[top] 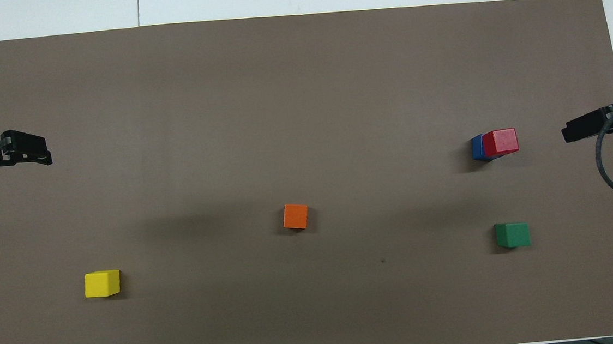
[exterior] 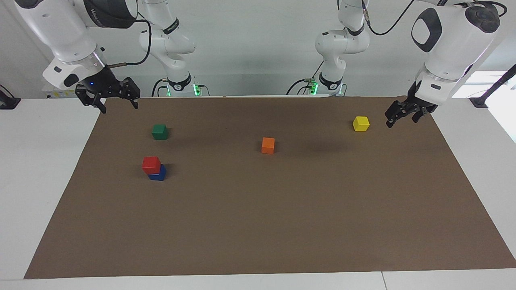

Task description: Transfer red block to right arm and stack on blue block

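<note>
The red block [exterior: 151,164] [top: 501,142] sits on the blue block [exterior: 158,173] [top: 477,147], shifted a little off-centre, at the right arm's end of the brown mat. My right gripper [exterior: 118,106] [top: 582,129], with a blue light at its wrist, hangs open and empty, high over the mat's edge at the right arm's end, well apart from the stack. My left gripper [exterior: 401,121] [top: 25,156] waits open and empty above the mat's edge at the left arm's end, beside the yellow block.
A green block [exterior: 159,131] [top: 512,234] lies nearer to the robots than the stack. An orange block [exterior: 268,145] [top: 295,216] stands mid-mat. A yellow block [exterior: 360,123] [top: 102,283] lies toward the left arm's end. The brown mat [exterior: 258,225] covers the white table.
</note>
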Robot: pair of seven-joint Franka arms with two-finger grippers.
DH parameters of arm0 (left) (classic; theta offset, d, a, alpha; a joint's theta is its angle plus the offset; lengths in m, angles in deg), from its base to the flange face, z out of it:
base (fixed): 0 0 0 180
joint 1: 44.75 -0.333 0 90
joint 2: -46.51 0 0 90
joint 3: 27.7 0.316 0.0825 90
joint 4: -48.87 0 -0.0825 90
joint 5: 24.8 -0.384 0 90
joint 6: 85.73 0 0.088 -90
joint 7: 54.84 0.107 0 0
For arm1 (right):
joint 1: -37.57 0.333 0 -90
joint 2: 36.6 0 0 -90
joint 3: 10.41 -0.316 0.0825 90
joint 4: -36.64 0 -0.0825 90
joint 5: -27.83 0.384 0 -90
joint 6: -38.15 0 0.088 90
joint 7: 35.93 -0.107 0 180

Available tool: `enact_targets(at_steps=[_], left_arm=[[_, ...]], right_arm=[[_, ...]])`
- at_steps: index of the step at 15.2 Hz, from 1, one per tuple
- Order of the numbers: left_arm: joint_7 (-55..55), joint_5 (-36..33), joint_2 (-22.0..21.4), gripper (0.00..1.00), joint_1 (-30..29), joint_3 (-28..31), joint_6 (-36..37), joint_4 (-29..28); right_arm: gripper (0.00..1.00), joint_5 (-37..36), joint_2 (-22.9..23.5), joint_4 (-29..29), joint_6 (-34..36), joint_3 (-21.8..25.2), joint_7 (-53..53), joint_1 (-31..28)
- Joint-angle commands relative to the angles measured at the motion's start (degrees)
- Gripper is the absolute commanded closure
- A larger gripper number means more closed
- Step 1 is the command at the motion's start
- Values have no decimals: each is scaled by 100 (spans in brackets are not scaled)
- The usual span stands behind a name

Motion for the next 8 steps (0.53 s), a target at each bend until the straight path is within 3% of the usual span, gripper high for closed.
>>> enact_targets(at_steps=[1,8], left_arm=[[67,104,-57,0,79,62,42,7],[58,95,-57,0,79,106,51,-2]], right_arm=[[0,18,-19,-146,269,180,-142,161],[0,-333,-28,-128,7,285,-274,302]])
